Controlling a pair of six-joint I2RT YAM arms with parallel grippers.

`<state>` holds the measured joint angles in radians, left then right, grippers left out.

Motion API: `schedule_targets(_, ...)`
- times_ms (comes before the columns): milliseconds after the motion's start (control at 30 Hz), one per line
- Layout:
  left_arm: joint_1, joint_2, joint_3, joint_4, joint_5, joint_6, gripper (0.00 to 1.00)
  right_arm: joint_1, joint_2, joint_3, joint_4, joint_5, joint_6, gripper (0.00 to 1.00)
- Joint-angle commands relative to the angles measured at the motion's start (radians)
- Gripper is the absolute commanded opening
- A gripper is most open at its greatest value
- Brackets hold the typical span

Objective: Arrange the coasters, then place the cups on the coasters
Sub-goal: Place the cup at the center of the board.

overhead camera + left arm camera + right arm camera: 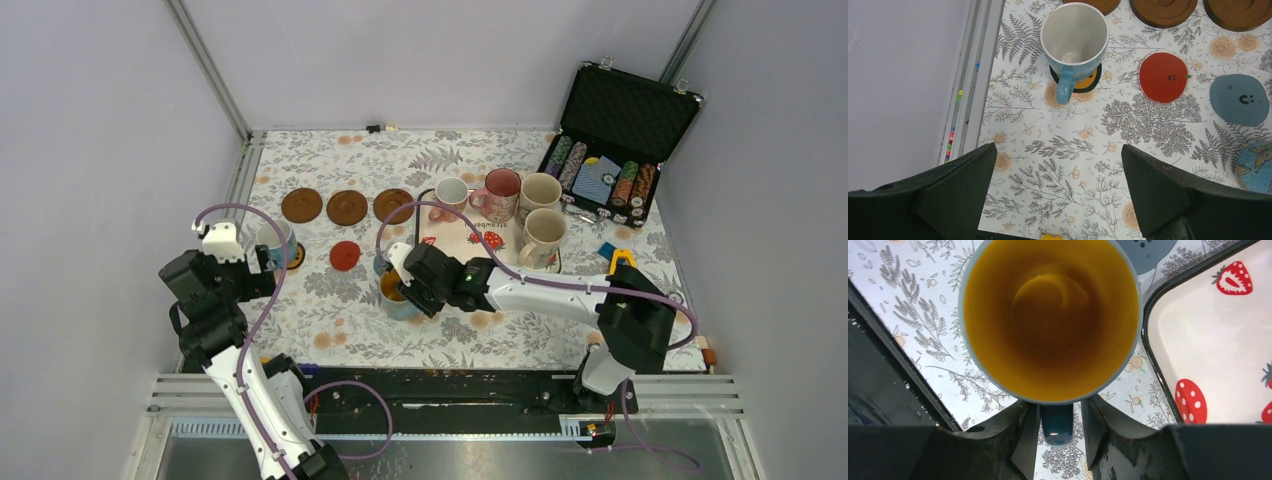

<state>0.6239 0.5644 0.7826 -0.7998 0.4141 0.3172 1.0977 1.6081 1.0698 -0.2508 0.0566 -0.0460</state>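
**One cup on its coaster, five off**

At the far left we see the left gripper [1058, 150] hanging above the floral cloth [1148, 130], its jaws spread wide and holding nothing. Just beyond it the white-and-blue mug [1074, 40] stands upright on the black coaster with the orange centre [1087, 82], its handle turned towards the gripper. Behind it, three dark brown coasters [347, 207] lie in a row, close but apart.

Further right the red coaster [1163, 77] and the grey-blue coaster [1239, 99] lie bare, side by side and not touching. Next comes the blue mug with the yellow inside [1050, 320], upright, just on the near side of the grey-blue coaster and beside the strawberry tray [1208, 330]; it sits on no coaster. The right gripper [1059, 412] straddles its handle [1057, 427] with jaws set narrow. A slit of cloth shows between the handle and one finger, so we read no firm grip.

By the tray's far edge stand the white mug with the pink handle [451, 192], the pink mug [500, 193] and a cream mug [540, 190]. We cannot tell whether they are on the tray. A second cream mug [543, 235] stands at the tray's right end. At the far right a poker chip case [610, 150] lies open.
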Motion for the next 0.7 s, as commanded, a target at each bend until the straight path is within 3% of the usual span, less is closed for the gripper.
schedule_targets(0, 0.009, -0.012, -0.002, 0.037, 0.033, 0.013, 0.99, 0.001, 0.074, 0.107, -0.04, 0.161, 0.019, 0.4)
schedule_targets(667, 0.048, -0.02, 0.0, 0.029, 0.058, 0.022, 0.99, -0.055, 0.261, 0.346, -0.181, 0.184, 0.149, 0.39)
